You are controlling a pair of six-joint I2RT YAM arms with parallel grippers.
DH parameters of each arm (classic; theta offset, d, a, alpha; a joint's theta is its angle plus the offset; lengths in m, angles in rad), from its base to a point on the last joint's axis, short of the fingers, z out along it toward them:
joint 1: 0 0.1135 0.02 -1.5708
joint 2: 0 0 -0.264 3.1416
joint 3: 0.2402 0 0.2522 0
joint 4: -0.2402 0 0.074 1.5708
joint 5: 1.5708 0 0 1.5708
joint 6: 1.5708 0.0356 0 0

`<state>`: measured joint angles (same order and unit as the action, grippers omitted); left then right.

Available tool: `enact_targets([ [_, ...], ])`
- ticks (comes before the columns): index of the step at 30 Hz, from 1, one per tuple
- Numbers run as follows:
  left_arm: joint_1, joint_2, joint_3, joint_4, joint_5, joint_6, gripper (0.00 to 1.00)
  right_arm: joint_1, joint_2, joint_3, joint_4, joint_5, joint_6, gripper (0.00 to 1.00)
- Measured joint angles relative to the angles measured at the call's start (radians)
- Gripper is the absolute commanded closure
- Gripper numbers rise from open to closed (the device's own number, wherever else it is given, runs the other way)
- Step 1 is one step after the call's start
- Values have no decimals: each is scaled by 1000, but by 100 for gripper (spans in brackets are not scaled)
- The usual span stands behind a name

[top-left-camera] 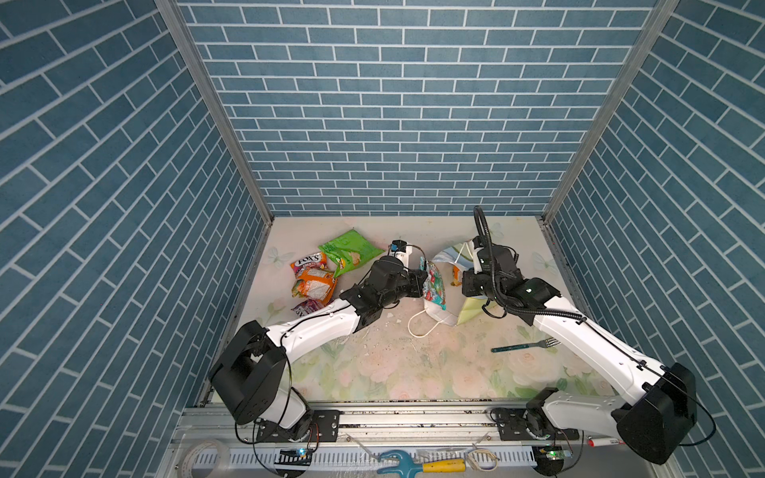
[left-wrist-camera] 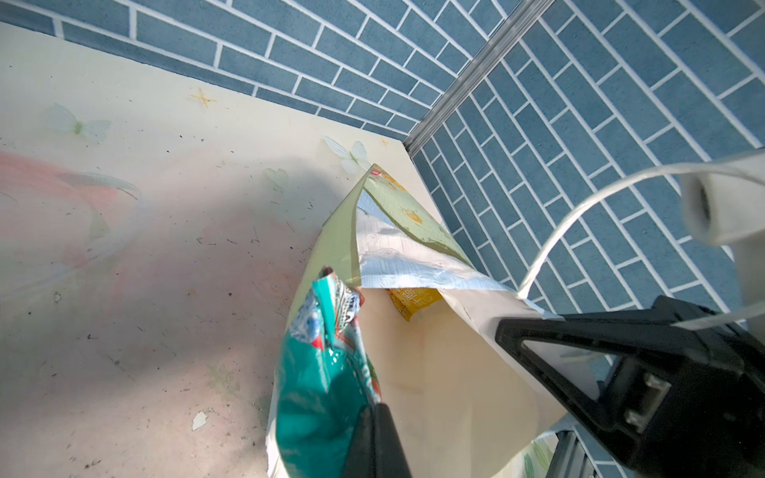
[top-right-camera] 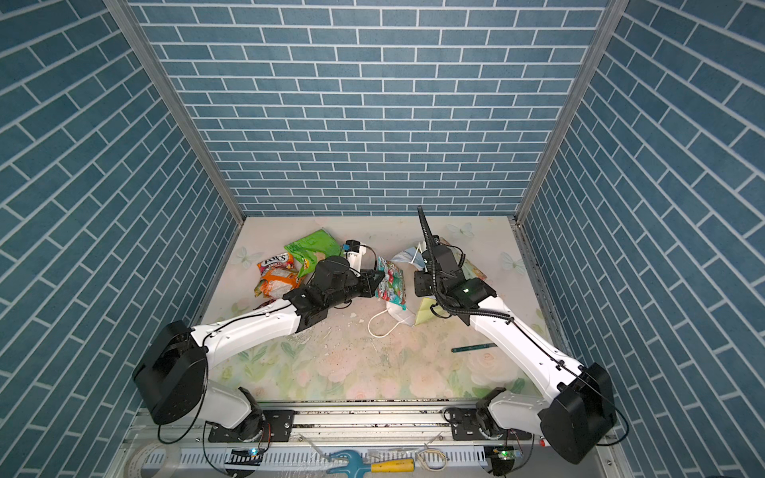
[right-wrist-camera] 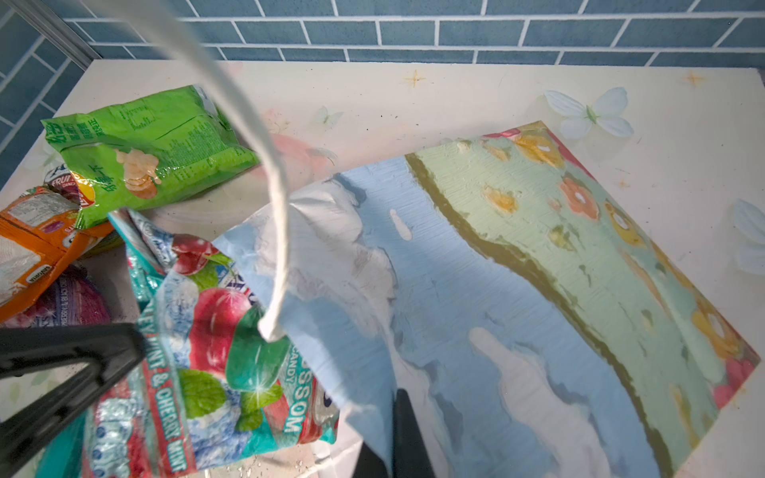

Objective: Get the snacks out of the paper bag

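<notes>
Right hand [right-wrist-camera: 402, 411] is pinched shut on the raised rim of the paper bag [right-wrist-camera: 517, 289], I'd guess to anchor the mouth while the left hand [left-wrist-camera: 374, 422], clamped on the teal cherry-mint packet [right-wrist-camera: 215, 351], tugs it clear, yellow packet [left-wrist-camera: 414, 304] still inside.

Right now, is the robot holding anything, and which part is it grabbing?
The left gripper pinches the shiny teal cherry-mint candy packet by one edge. The right gripper pinches the sky-print paper bag by its open rim, beside a white cord handle.
</notes>
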<state>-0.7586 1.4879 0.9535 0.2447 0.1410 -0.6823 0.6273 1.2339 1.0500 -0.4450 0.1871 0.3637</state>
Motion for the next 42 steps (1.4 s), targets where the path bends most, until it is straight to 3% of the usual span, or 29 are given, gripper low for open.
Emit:
enact_targets([
  [14, 0, -32, -13, 0, 17, -3, 100, 0, -11, 0, -28, 19, -77, 100],
  [42, 1, -151, -36, -38, -14, 16, 100, 0, -26, 0, -49, 82, -77, 100],
])
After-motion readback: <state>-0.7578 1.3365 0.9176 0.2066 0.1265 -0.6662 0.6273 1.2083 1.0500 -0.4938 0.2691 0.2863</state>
